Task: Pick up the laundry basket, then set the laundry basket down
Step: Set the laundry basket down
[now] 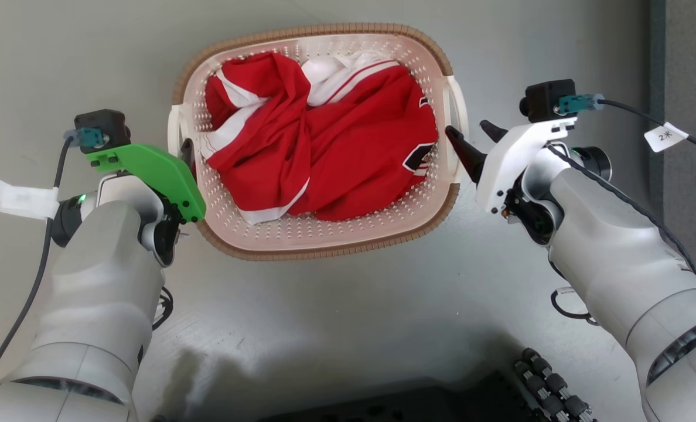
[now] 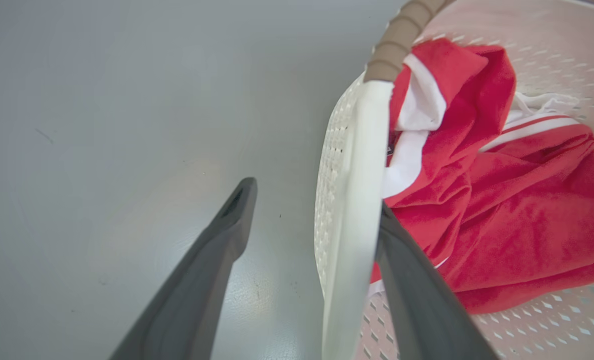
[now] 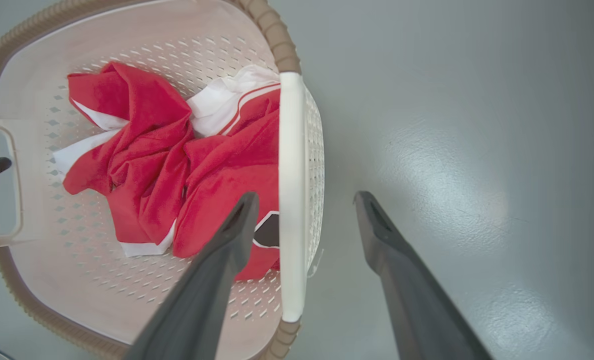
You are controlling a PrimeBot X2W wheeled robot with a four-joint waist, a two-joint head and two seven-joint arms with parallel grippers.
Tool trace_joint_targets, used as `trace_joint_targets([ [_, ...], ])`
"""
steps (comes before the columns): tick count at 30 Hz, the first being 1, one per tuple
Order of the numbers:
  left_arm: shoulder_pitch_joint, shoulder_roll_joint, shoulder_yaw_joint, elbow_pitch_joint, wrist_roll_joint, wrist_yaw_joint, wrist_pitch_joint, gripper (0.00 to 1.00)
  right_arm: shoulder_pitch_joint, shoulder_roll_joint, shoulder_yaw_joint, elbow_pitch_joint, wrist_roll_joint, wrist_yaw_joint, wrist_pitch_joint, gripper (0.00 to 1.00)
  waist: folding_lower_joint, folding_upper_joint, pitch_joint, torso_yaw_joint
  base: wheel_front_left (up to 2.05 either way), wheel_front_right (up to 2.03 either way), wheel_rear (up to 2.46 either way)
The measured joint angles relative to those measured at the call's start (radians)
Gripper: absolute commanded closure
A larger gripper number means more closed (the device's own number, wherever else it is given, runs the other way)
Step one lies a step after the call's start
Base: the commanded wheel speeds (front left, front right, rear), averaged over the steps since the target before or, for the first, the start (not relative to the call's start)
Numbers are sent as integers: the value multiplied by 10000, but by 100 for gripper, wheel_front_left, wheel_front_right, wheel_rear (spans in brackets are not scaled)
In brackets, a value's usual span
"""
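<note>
The laundry basket (image 1: pixel 324 251), cream-white and perforated with a brown woven-look rim, stands on the grey floor and holds crumpled red and white clothes (image 1: pixel 330 146). My left gripper (image 1: pixel 185 153), under its green mount, is open at the basket's left handle (image 2: pixel 357 200); one finger is outside the wall and the other inside. My right gripper (image 1: pixel 467 128) is open astride the right handle (image 3: pixel 291 175), with one finger (image 3: pixel 237 225) over the clothes and one (image 3: pixel 372 220) over the floor. Neither pair of fingers presses the handle.
Bare grey floor (image 1: pixel 348 316) surrounds the basket. My dark base (image 1: pixel 418 404) lies at the bottom edge. A darker grey strip (image 1: pixel 691 58) runs down the far right. A black cable with a white tag (image 1: pixel 665 137) trails from the right wrist.
</note>
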Motion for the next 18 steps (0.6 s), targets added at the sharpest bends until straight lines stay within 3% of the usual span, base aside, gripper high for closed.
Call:
trace_joint_targets([
  [18, 988, 6, -328, -234, -52, -403, -1676, 0, 965, -132, 209, 23, 330, 0, -1116, 0, -1, 0, -1670, -1, 0, 0, 0],
])
